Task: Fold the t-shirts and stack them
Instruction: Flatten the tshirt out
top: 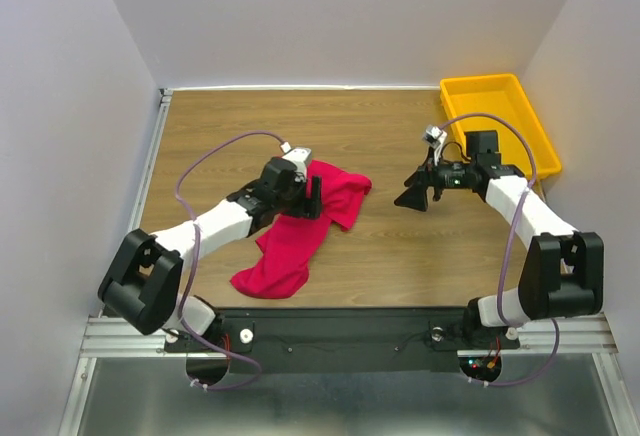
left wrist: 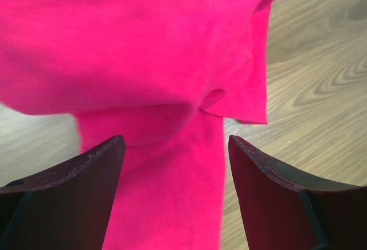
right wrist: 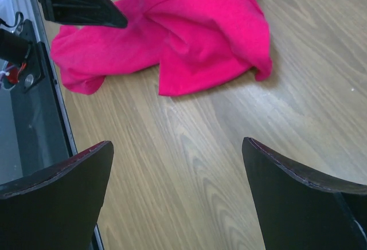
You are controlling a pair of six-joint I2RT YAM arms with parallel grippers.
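My left hand (top: 313, 196) hangs right over the shirt (top: 300, 231). Its two fingers (left wrist: 69, 192) are spread apart, with nothing pinched between them. The shirt lies in a bunched heap on the left half of the table (top: 400, 256). It reaches from under my left hand down toward the near edge. My right hand (top: 412, 199) is off to the right of the shirt, near it but not touching. Its fingers are wide apart too, over bare wood.

The shirt is red (it looks bright pink in my wrist views). It is soft and floppy, with folds, and one hemmed edge lies on the wood. The table is brown wood with wavy grain. A yellow tray (top: 497, 121) with raised sides sits at the far right corner, well apart from the shirt.

There is open wood between my hands and behind the shirt. White walls (top: 330, 16) close in the table on three sides.
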